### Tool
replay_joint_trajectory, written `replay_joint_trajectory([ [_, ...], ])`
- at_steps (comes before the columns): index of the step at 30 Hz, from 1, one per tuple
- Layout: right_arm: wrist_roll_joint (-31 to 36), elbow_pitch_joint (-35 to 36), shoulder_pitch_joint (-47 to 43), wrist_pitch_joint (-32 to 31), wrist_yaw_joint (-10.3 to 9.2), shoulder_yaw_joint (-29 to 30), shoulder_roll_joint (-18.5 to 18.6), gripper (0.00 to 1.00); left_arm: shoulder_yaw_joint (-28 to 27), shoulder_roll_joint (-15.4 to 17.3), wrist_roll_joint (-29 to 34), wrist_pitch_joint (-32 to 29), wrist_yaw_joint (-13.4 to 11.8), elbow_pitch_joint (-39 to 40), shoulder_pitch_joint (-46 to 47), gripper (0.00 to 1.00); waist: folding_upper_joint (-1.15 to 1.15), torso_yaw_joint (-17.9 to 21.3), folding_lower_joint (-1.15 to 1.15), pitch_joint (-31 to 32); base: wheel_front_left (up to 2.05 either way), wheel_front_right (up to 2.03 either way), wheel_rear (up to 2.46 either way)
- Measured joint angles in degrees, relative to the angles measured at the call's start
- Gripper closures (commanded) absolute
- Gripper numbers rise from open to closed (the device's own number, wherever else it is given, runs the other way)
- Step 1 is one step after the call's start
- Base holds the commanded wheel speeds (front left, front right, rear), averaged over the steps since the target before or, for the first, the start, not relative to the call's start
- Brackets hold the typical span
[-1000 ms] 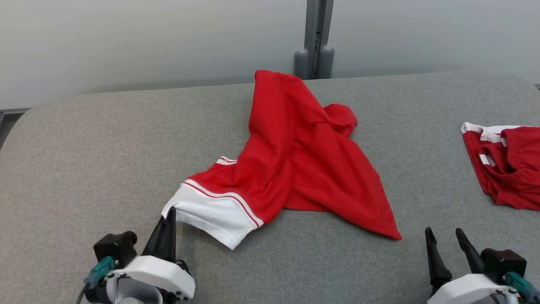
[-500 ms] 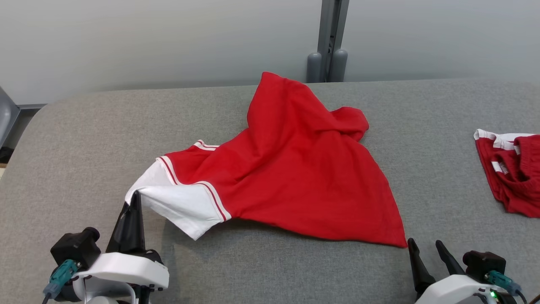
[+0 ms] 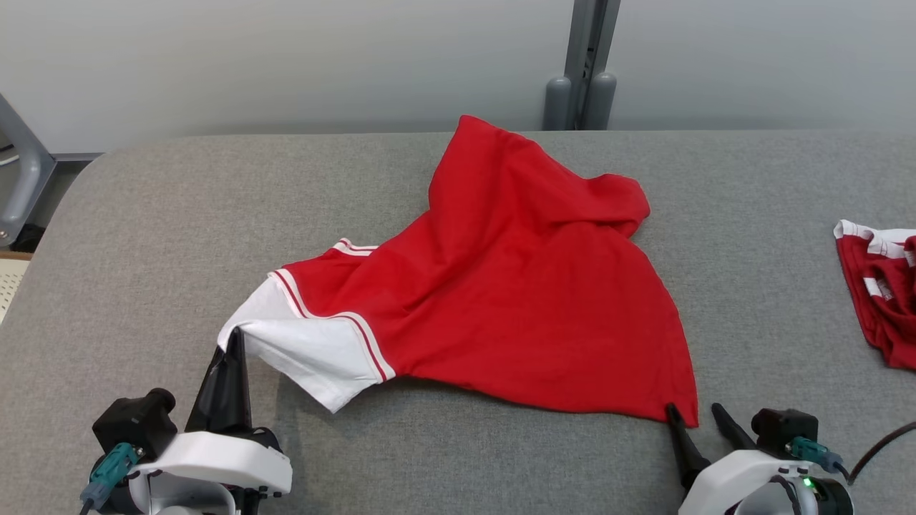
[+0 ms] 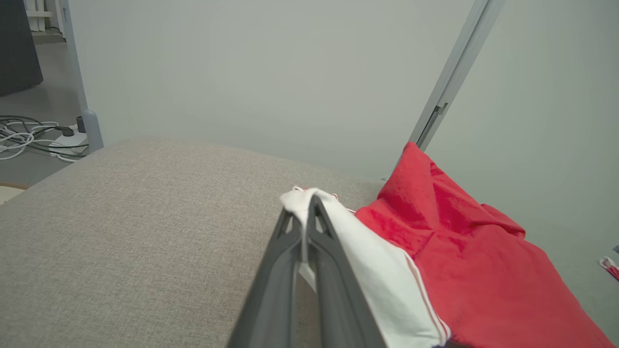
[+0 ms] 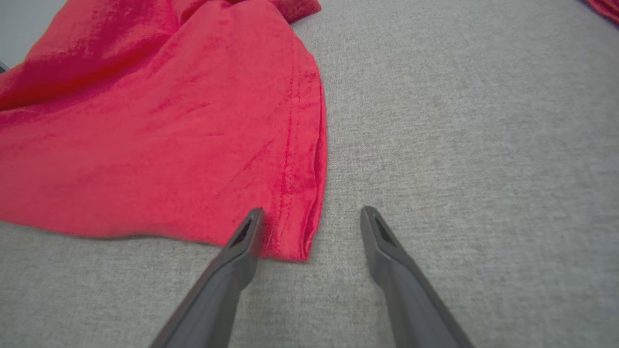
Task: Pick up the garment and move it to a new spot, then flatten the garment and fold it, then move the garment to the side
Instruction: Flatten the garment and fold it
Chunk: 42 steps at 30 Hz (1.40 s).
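Note:
A red garment [image 3: 522, 286] with a white, red-striped band [image 3: 308, 347] lies rumpled across the middle of the grey padded table [image 3: 157, 236]. My left gripper [image 3: 232, 343] is shut on the white band's corner, which is lifted slightly off the surface; the left wrist view shows the white cloth [image 4: 367, 261] pinched between the closed fingers [image 4: 309, 212]. At the lower right my right gripper [image 3: 694, 409] is open, straddling the garment's near right corner [image 5: 295, 241] just above the table, with the hem tip between its fingers.
A second red and white garment [image 3: 884, 279] lies crumpled at the table's right edge. A grey post [image 3: 583, 64] rises behind the far edge against a pale wall. Cables [image 4: 29, 140] lie on the floor off the table's left end.
My left gripper pulled the white band leftward, spreading the garment. My right gripper moved in to the garment's near right corner. The head camera shifted left.

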<state>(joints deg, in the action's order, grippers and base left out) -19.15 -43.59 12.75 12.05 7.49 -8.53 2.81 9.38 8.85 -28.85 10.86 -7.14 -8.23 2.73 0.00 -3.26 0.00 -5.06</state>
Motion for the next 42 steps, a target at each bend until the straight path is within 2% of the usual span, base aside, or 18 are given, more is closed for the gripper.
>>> replay_joint_trajectory([
  [3, -0.1, -1.7, 1.4, 0.0, -0.01, -1.0, 0.1, 0.0, 0.0, 0.1, 0.0, 0.2, 0.0, -0.2, 0.0, 1.0, 0.0, -0.3, 0.0, -0.3, 0.0, 0.0, 0.0],
  [4, -0.1, -2.3, 1.8, 0.0, -0.01, -1.4, 0.1, 0.1, 0.1, 0.1, -0.1, 0.3, 0.0, -0.3, 0.0, 1.0, 0.0, -0.3, 0.0, -0.4, 0.0, 0.0, 0.0],
  [5, 0.1, -2.9, 2.3, -0.2, -0.02, -2.0, 0.2, 0.26, 0.1, 0.1, -0.1, 0.3, 0.0, -0.3, 0.1, 1.0, 0.0, -0.4, 0.0, -0.5, 0.0, 0.0, 0.0],
  [6, 0.0, -3.3, 2.7, -0.4, -0.02, -2.5, 0.3, 0.51, 0.1, 0.1, -0.1, 0.3, 0.0, -0.4, 0.1, 1.0, 0.0, -0.5, 0.0, -0.5, 0.0, 0.0, 0.0],
  [8, -1.0, -3.8, 3.4, -0.8, -0.07, -3.5, 0.4, 0.62, 0.2, 0.0, -0.1, 0.3, 0.0, -0.5, 0.1, 1.0, 0.0, -0.6, 0.0, -0.7, 0.0, 0.0, 0.0],
  [10, -1.2, -4.2, 3.8, -0.9, -0.07, -4.2, 0.2, 0.79, 0.3, 0.1, -0.1, 0.3, 0.0, -0.5, 0.1, 1.0, 0.0, -0.6, 0.0, -0.8, 0.0, 0.0, 0.0],
  [11, -1.4, -4.3, 4.0, -0.8, -0.05, -4.3, 0.2, 1.0, 0.3, 0.1, -0.1, 0.3, 0.0, -0.6, 0.2, 1.0, 0.0, -0.6, 0.0, -0.8, 0.0, 0.0, 0.0],
  [17, -2.9, -3.3, 4.4, 0.9, 0.0, -4.4, 0.0, 1.0, 0.4, 0.0, -0.5, 0.6, -0.1, -0.6, 0.4, 1.0, 0.0, -0.1, 0.0, -0.8, 0.0, 0.0, 0.0],
  [23, -9.8, 4.2, 4.9, 2.1, 0.0, -4.1, -0.1, 1.0, -0.4, -0.6, -2.3, 1.5, 0.7, 0.8, 1.5, 1.0, 0.0, 1.1, 0.0, -0.5, 0.0, 0.0, 0.0],
  [27, -15.4, 13.7, 4.3, 1.9, 0.0, -2.5, -0.1, 1.0, -1.9, -1.7, -5.8, 2.2, 2.6, 3.9, 3.8, 1.0, 0.0, 2.5, 0.0, 0.3, 0.0, 0.0, 0.0],
  [33, -19.6, 28.5, 2.0, -3.3, -0.01, 0.4, 1.0, 1.0, -3.4, -2.9, -11.4, 1.9, 5.1, 9.5, 6.6, 1.0, 0.0, 4.4, 0.0, 1.3, 0.0, 0.0, 0.0],
  [42, -23.3, 51.2, -2.5, -13.8, -0.01, 7.3, 3.5, 1.0, -4.6, -2.8, -17.1, -2.6, 5.9, 21.3, 11.8, 1.0, 0.0, 7.1, 0.0, 2.3, 0.0, 0.0, 0.0],
])
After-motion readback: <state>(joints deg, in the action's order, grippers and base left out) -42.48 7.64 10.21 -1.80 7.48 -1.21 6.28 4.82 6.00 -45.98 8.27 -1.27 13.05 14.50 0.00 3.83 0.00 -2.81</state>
